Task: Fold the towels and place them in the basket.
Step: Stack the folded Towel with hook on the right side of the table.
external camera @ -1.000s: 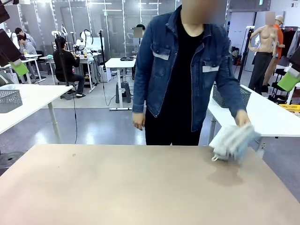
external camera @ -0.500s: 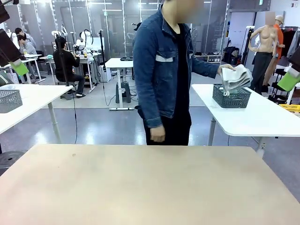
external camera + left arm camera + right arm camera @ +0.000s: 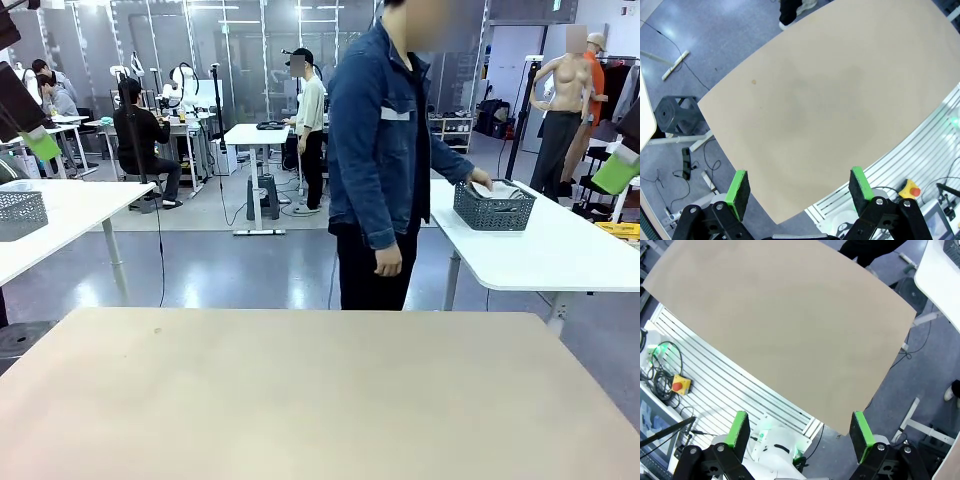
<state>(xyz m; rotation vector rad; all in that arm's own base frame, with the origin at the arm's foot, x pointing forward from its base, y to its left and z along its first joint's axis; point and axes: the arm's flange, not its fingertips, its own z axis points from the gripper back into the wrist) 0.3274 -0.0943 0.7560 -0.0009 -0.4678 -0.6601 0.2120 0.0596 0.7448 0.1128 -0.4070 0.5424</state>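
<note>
Front view: the basket (image 3: 495, 206) stood on a white side table (image 3: 560, 255) behind and to the right of the beige work table (image 3: 300, 400), with its long side running roughly left to right across the picture and its open top upward. The towels (image 3: 497, 189) showed as a pale bundle just above the rim, inside the basket; their fold and direction could not be made out at that range. A person (image 3: 385, 160) in a denim jacket stood between the two tables, turned toward the side table, with one hand (image 3: 480, 180) at the basket's near-left rim, on or just beside the towels. A lighter grey basket (image 3: 22, 213) sat on another white table at far left.

Left wrist view: the left gripper (image 3: 799, 186) hung high above the beige table with its jaws spread wide and nothing between the green pads (image 3: 738, 187). This view took in the table's far corner, the floor beyond with cables, a dark stool base (image 3: 677, 115) and a red button (image 3: 910, 190) on the frame below the near edge.

Right wrist view: the right gripper (image 3: 799, 429) was likewise wide open and empty, well above the table. It showed the table's right-hand corner, the slatted frame along the near edge and a corner of the white side table (image 3: 942, 275).

The whole beige surface lay bare from edge to edge
</note>
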